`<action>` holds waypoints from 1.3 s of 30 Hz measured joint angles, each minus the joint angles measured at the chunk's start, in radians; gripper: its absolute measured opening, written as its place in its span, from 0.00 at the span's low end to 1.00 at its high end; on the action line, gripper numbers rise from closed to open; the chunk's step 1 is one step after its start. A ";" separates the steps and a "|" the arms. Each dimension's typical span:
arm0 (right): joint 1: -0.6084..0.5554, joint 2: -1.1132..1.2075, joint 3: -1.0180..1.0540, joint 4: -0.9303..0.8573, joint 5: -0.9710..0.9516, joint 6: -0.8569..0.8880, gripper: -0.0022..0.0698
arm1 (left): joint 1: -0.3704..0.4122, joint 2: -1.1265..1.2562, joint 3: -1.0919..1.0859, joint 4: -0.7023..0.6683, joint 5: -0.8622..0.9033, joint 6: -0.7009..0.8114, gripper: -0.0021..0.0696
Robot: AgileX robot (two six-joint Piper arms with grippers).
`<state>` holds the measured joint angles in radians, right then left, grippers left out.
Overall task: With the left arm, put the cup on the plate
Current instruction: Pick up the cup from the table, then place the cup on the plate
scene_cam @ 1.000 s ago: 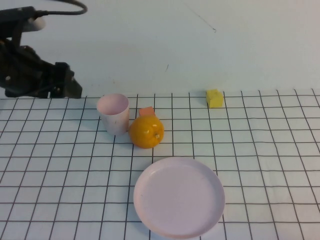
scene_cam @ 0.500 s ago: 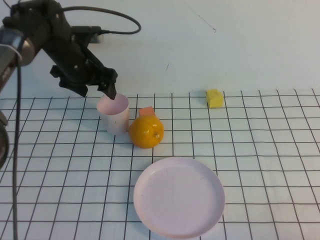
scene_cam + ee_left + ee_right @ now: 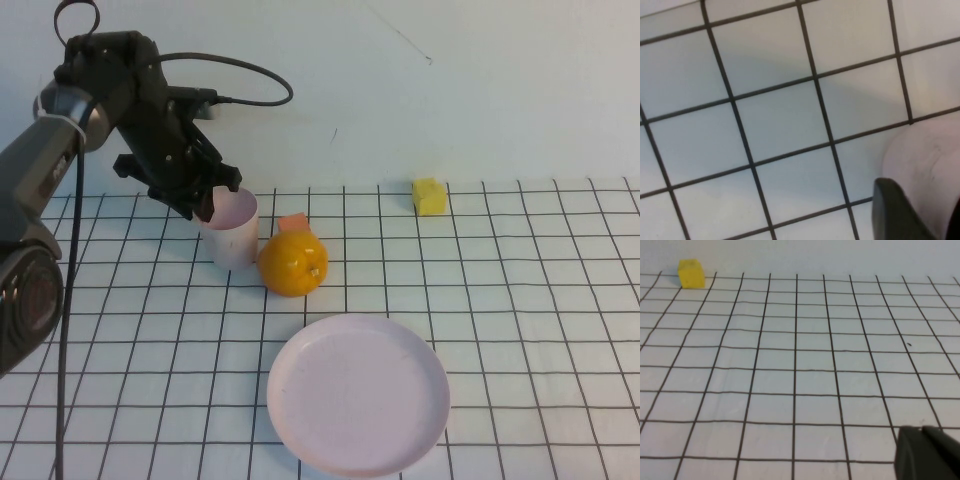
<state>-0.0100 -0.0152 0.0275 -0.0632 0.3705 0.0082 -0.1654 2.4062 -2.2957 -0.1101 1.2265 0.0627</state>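
The left tool (image 3: 203, 203) is down at the rear-left rim of the cup (image 3: 229, 229), which stands upright on the gridded bench (image 3: 520, 300) with an orange (image 3: 294, 264) touching its right side and a small orange block (image 3: 293, 223) just behind the fruit; whether its fingers are apart or clamped on the cup I cannot tell. The plate (image 3: 358, 394) lies near the bench's front edge, apart from the cup, its surface bare. The right tool (image 3: 927, 452) shows only as a dark tip over open grid, fingers apparently together, with a yellow block (image 3: 429, 196) near the far edge.

orange (image 3: 294, 264) crowds the cup (image 3: 229, 236); grid table (image 3: 520, 300) beyond lies open
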 joint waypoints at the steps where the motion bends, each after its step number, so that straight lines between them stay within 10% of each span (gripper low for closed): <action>1: 0.000 0.000 0.000 0.000 0.000 0.000 0.03 | 0.000 0.001 0.000 0.000 0.002 0.006 0.23; 6: 0.000 0.000 0.000 0.000 0.000 0.000 0.03 | 0.000 0.001 0.000 -0.004 0.006 0.029 0.06; 24: 0.000 0.000 0.000 0.000 0.000 0.000 0.03 | -0.033 -0.415 0.000 -0.094 0.020 0.078 0.04; 39: 0.000 0.000 0.000 0.000 0.000 0.000 0.03 | -0.401 -0.867 0.637 -0.033 0.028 0.072 0.04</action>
<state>-0.0100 -0.0152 0.0275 -0.0632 0.3705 0.0082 -0.5662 1.5393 -1.6589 -0.1434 1.2550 0.1349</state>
